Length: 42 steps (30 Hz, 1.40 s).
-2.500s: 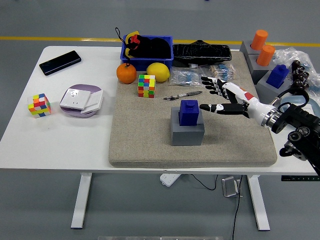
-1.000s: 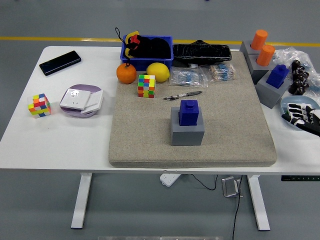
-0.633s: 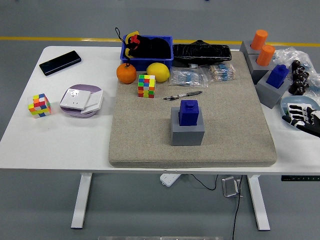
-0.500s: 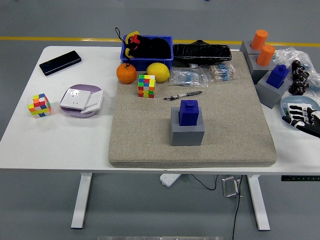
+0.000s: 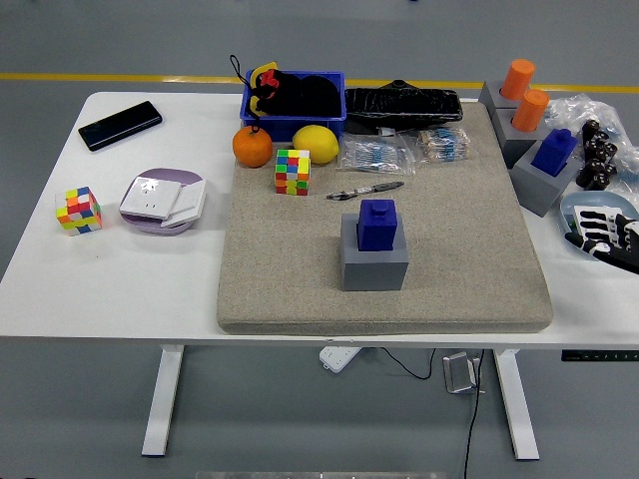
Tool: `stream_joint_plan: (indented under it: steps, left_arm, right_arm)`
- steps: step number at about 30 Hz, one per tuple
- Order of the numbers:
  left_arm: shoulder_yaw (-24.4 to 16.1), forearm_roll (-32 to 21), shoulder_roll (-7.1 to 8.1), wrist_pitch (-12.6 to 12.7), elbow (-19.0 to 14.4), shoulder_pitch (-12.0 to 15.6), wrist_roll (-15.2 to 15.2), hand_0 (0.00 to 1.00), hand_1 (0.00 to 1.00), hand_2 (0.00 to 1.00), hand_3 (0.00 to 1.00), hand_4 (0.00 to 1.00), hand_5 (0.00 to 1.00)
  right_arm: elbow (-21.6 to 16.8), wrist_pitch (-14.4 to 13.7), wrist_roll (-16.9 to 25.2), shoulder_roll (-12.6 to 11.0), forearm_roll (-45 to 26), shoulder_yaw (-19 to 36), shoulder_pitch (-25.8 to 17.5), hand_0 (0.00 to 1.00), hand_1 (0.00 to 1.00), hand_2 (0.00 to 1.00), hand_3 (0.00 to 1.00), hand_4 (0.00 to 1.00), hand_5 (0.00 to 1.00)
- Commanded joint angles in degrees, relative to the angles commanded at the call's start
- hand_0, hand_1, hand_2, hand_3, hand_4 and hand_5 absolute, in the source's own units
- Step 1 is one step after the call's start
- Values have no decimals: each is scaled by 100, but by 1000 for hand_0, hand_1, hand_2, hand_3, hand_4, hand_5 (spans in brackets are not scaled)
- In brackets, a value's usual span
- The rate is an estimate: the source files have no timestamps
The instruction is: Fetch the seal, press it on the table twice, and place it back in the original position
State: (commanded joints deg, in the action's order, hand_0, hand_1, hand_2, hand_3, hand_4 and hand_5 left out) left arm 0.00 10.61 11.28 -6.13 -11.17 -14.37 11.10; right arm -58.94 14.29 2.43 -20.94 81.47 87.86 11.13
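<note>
The blue seal (image 5: pixel 377 223) sat on its gray block (image 5: pixel 373 264), so the job looked finished or unstarted, while the right hand (image 5: pixel 606 238) rested far away, fingers loose and holding nothing.

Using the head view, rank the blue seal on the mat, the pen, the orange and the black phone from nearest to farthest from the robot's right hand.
Measured from the right hand at the table's right edge:
1. Blue seal, on its grey block at the mat's middle.
2. Pen, just behind the seal; close to it in distance.
3. Orange, at the mat's far left corner.
4. Black phone, far left of the table.
</note>
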Motion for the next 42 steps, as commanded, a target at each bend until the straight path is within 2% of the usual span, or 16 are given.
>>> stream_joint_plan:
  steps: [42]
  left_arm:
    - [0, 26, 14, -12, -16, -47, 5, 724, 694, 682, 750, 692, 251]
  right_arm:
    - [-85, -58, -68, 7, -118, -52, 24, 889, 824, 821, 811, 998, 434]
